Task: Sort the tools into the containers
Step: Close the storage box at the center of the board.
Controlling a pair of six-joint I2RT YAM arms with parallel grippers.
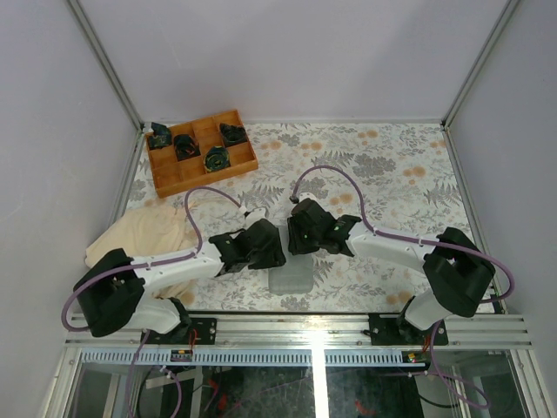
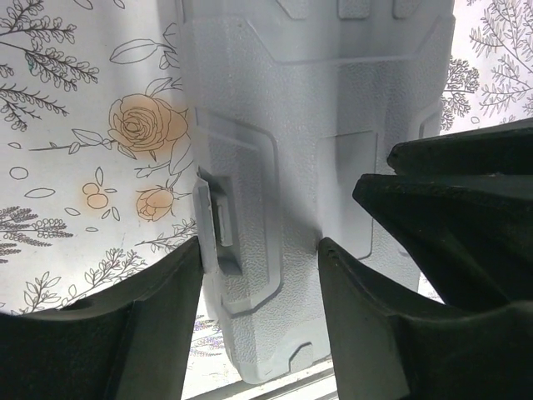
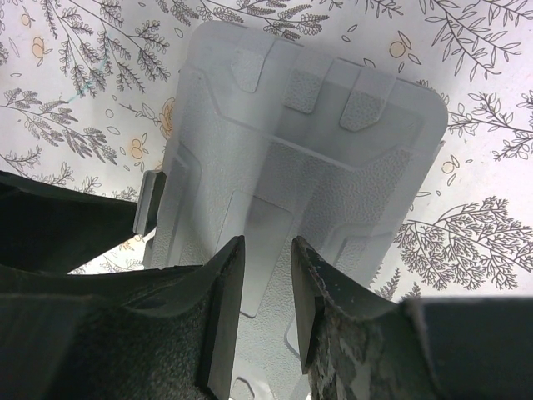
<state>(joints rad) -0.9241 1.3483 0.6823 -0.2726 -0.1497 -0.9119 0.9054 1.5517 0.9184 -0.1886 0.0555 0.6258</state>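
Note:
The container is a flat grey plastic case (image 1: 291, 279), lying closed on the flowered table near its front edge. My left gripper (image 2: 260, 250) hangs low over the case's (image 2: 316, 108) left side. One finger sits against the outer edge by the latch (image 2: 218, 225), the other over the lid, and the jaws stand apart. My right gripper (image 3: 267, 246) hovers over the lid (image 3: 308, 142) with a narrow gap and nothing between its fingers. In the top view the two grippers (image 1: 277, 251) (image 1: 303, 246) almost meet above the case. The tools are out of view.
A brown wooden divided tray (image 1: 202, 150) holding black parts stands at the back left. A beige cloth (image 1: 152, 231) lies by the left arm. The metal front rail (image 1: 305, 326) runs just in front of the case. The right gripper's black body (image 2: 466, 192) crowds the left wrist view.

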